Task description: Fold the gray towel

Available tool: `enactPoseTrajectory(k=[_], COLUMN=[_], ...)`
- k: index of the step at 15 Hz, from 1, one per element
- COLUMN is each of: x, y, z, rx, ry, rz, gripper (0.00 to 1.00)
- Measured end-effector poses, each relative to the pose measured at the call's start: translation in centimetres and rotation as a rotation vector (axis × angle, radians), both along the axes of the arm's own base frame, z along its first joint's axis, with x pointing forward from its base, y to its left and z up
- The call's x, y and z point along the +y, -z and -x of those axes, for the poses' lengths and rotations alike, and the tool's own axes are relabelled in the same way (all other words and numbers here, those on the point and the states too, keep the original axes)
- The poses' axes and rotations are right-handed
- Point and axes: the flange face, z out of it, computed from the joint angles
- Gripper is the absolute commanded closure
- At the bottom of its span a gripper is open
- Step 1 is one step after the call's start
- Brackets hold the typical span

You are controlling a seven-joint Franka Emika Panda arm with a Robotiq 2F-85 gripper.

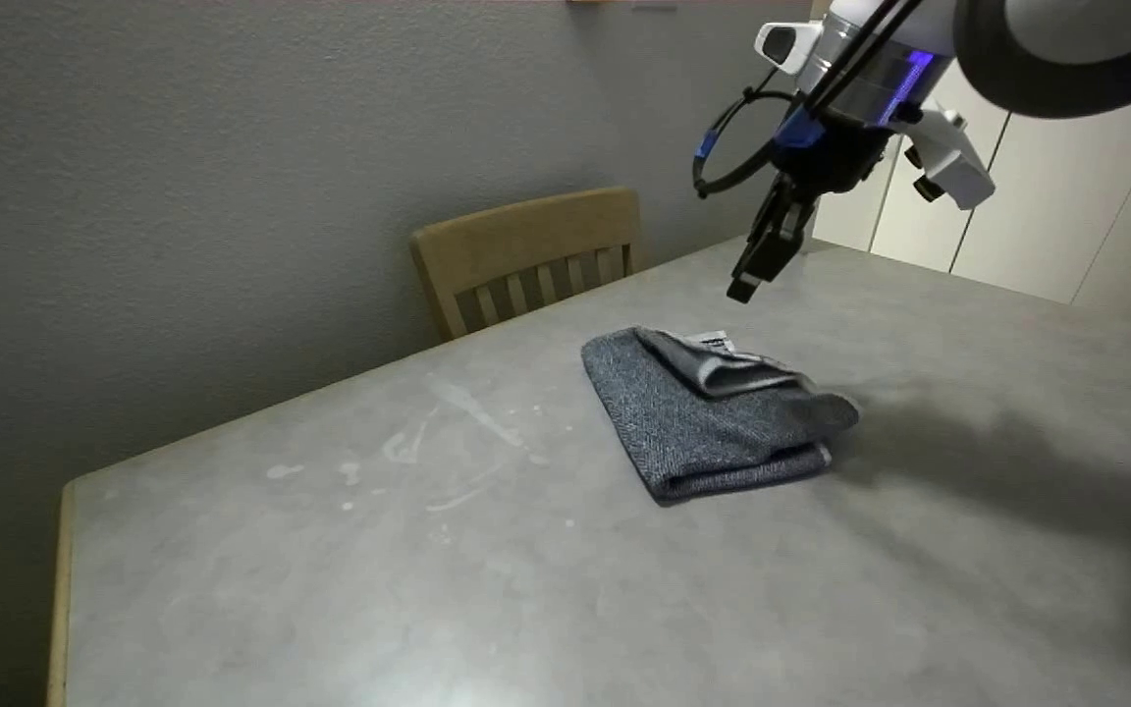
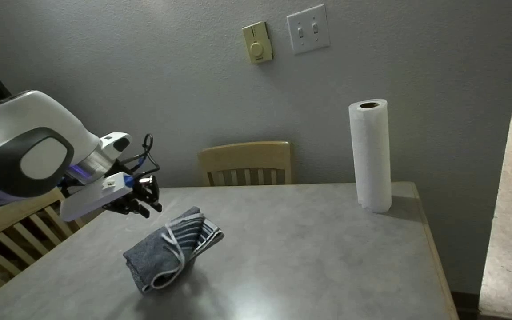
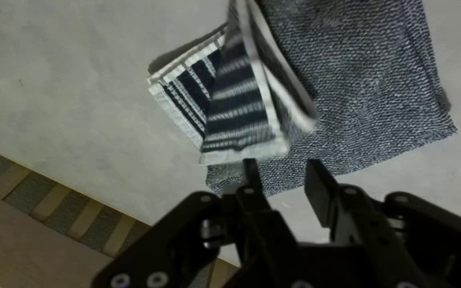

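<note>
Standing apart, the jaws of your gripper (image 3: 281, 171) hold nothing; in the wrist view you see a gap between the two fingers (image 3: 319, 192). Beneath, without touching them, lies the gray towel (image 3: 366, 88) on the table (image 1: 330, 589). It is already folded over, though not neatly: a striped flap (image 3: 238, 108) lies loose on top, with its white hem (image 3: 242, 155) showing. Beyond the table edge stands a chair (image 1: 531, 239), and well apart from the towel, a paper roll (image 2: 370, 155). You are, it seems, between two folds, perhaps near the final tidying. Your next move probably calls for pinching only the hem and laying the flap flat, without dragging the layers below.
</note>
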Motion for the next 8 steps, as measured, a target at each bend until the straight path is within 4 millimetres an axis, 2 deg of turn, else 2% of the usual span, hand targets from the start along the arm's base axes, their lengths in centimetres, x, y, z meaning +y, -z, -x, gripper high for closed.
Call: enactPoseTrajectory(k=[4, 6, 8], x=[0.5, 1.1, 3.0], y=[-1.3, -2.8, -4.9], z=[-0.9, -1.6, -2.5], rx=[-0.012, -0.012, 0.001], ry=[0.001, 0.019, 0.037], rz=[0.033, 0.088, 0.151], gripper=[0.05, 0.00, 0.00])
